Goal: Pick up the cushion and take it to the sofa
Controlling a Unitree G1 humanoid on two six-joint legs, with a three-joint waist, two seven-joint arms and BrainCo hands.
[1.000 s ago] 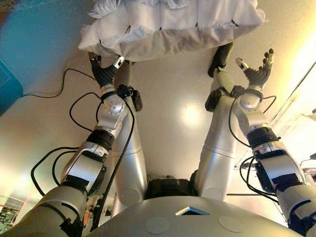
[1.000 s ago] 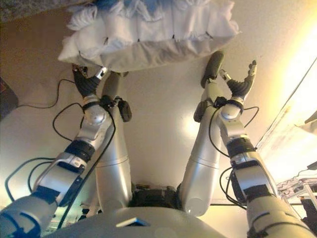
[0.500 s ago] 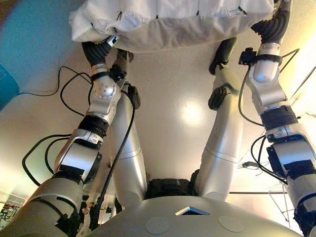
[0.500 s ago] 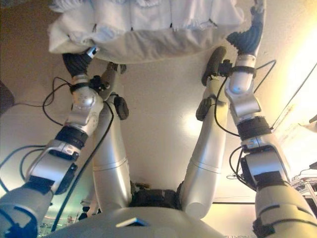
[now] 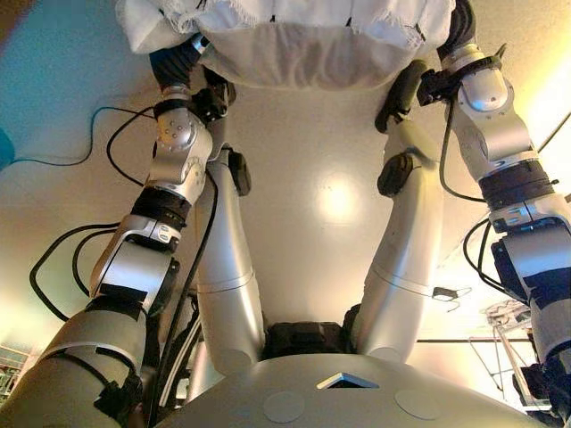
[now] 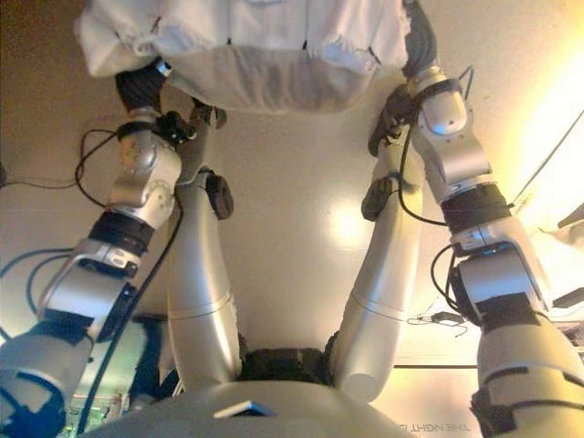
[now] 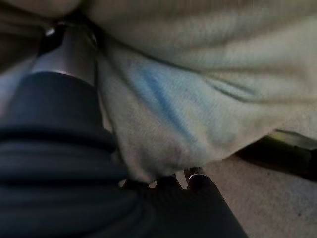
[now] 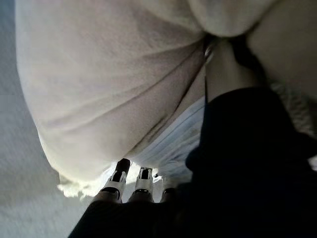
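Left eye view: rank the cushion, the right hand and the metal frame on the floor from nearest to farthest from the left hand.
1. Cushion: touching the left hand, which is at its left end.
2. Right hand: at the cushion's opposite, right end.
3. Metal frame: on the floor to the robot's right, farthest.
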